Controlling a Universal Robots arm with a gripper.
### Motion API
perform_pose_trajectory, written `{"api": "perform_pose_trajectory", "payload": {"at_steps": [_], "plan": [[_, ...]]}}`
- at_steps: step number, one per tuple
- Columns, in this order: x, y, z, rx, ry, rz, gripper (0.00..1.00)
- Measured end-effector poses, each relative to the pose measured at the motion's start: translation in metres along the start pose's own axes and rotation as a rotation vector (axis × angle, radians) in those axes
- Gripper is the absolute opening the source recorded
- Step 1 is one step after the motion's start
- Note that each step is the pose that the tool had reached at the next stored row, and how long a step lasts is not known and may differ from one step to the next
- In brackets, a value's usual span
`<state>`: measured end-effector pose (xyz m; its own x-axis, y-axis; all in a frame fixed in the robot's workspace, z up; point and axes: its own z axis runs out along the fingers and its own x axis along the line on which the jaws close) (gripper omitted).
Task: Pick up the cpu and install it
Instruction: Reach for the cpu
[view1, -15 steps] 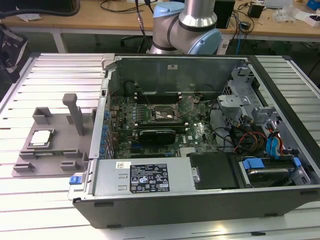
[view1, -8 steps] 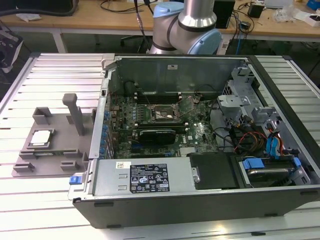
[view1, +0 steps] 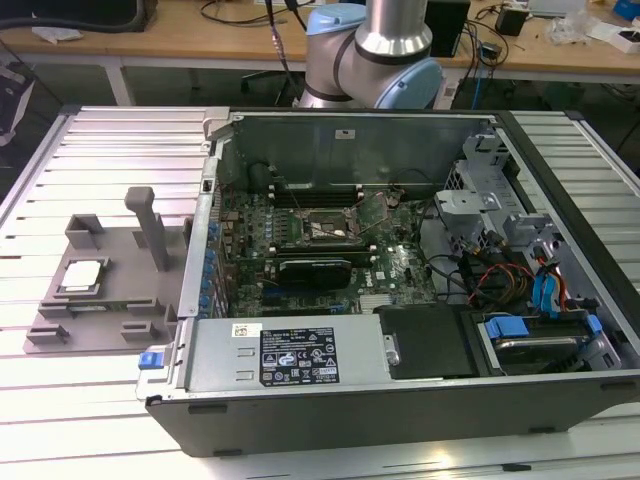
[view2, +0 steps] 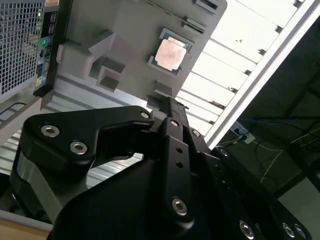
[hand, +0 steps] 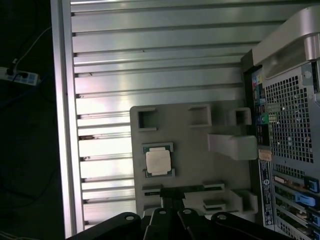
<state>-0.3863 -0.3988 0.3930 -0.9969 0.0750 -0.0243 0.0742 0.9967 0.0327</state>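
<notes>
The cpu (view1: 82, 276) is a small silvery square chip lying flat in a recess of the grey plastic tray (view1: 120, 300), at the exterior view's left, beside the open computer case (view1: 400, 400). Both wrist views look down on the cpu (view2: 170, 51) (hand: 158, 161) in the tray (hand: 200, 165). My black gripper (hand: 172, 194) (view2: 170, 104) hangs well above the tray, apart from the chip, its fingertips together and nothing between them. Inside the case, the motherboard socket (view1: 322, 228) lies open to view.
The tray carries upright blocks and a tall post (view1: 150, 225) close to the chip. The case's side wall (view1: 200, 250) rises right beside the tray. The arm's base (view1: 375, 50) stands behind the case. Cables and drive bays (view1: 530, 290) fill the case's right side.
</notes>
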Motion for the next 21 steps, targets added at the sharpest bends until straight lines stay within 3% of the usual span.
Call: {"api": "perform_pose_trajectory", "payload": {"at_steps": [21], "plan": [[0.0251,-0.0019,-0.0004,0.0034,-0.0002,0.000,0.11]]}}
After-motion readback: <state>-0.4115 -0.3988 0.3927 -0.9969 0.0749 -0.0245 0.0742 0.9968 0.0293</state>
